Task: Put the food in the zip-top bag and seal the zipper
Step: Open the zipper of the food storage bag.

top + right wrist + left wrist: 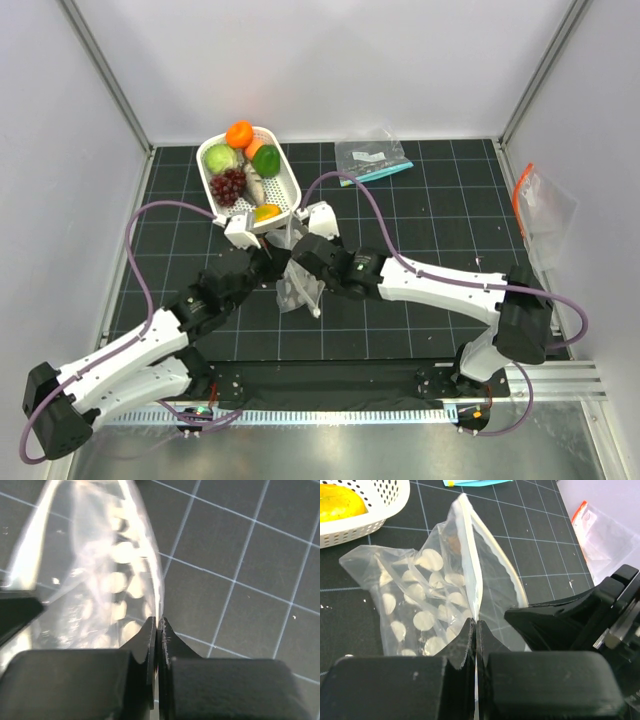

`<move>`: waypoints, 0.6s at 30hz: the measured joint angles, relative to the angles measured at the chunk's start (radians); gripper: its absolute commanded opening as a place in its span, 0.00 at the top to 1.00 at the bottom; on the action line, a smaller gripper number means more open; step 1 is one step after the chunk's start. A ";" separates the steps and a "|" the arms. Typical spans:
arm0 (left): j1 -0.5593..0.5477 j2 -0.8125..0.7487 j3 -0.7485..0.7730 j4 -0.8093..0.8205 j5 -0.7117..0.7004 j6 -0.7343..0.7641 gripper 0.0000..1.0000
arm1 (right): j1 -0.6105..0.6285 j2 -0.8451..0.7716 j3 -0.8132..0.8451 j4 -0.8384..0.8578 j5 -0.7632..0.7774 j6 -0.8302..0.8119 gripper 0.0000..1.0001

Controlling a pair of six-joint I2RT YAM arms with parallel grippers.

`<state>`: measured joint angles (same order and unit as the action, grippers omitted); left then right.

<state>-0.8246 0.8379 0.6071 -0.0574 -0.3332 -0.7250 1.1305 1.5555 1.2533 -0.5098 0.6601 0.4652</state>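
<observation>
Nearest, left gripper [476, 626] and right gripper [157, 623] side by side, jaws of each pinched closed on the narrow clear press-seal zipper [470, 555] of the clear floppy white-dotted zip-top bag [422, 600], mid-table. Farther, at 11 o'clock from the bag, white perforated plastic basket [297, 188] holding small plastic toy food [266, 160], purple grapes [228, 186] included.

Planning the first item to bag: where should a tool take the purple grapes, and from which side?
Probably from above, pinching across the purple grapes: the white basket walls and the pale green vegetable beside them block sideways approaches.
</observation>
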 measured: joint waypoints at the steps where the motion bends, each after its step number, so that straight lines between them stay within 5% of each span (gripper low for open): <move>1: 0.000 -0.002 0.000 0.000 0.000 0.000 1.00 | -0.004 0.002 0.000 -0.011 0.008 0.010 0.99; 8: 0.000 0.044 0.004 0.002 0.014 0.005 1.00 | -0.062 -0.076 0.000 -0.146 0.116 0.051 0.99; 18: -0.002 0.457 0.196 0.129 0.166 -0.005 1.00 | -0.104 -0.152 0.186 -0.452 0.281 0.052 0.98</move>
<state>-0.8265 1.2945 0.8032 0.0719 -0.1669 -0.7303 1.0264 1.4036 1.4395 -0.9619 0.9413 0.5175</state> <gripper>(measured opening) 0.010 0.045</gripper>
